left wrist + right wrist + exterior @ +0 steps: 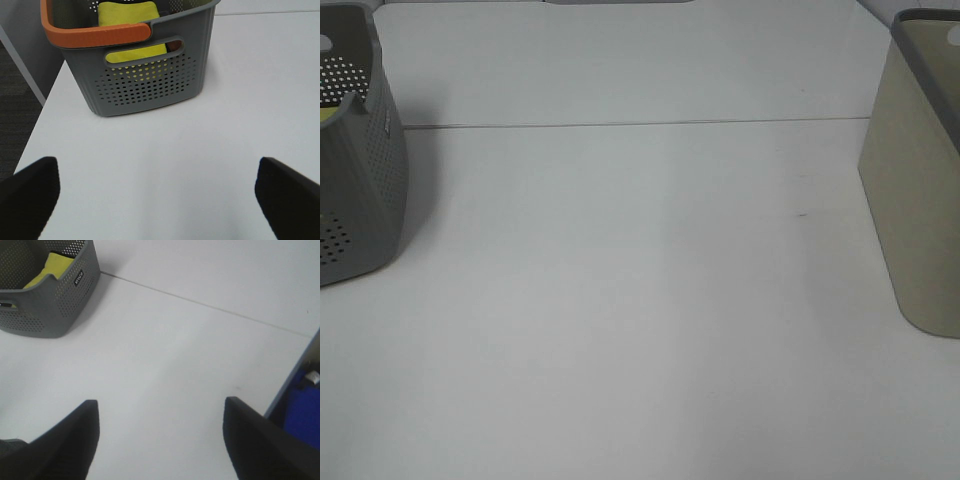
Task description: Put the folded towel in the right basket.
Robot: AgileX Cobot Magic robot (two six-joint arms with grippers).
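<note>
The folded yellow towel (128, 14) lies inside the grey perforated basket (150, 87) with an orange handle (95, 35). In the exterior view this basket (360, 190) stands at the left edge, with only a sliver of the towel (328, 112) showing. The beige right basket (920, 200) stands at the right edge. My left gripper (157, 172) is open and empty, hovering over the table just short of the grey basket. My right gripper (161, 407) is open and empty over the table, with the towel (52, 265) far off and the right basket's rim (291, 385) close by. Neither gripper shows in the exterior view.
A blue item (306, 415) lies inside the right basket. A seam (640, 124) runs across the white table between the baskets. The table's left edge (45, 105) drops to a dark floor beside the grey basket.
</note>
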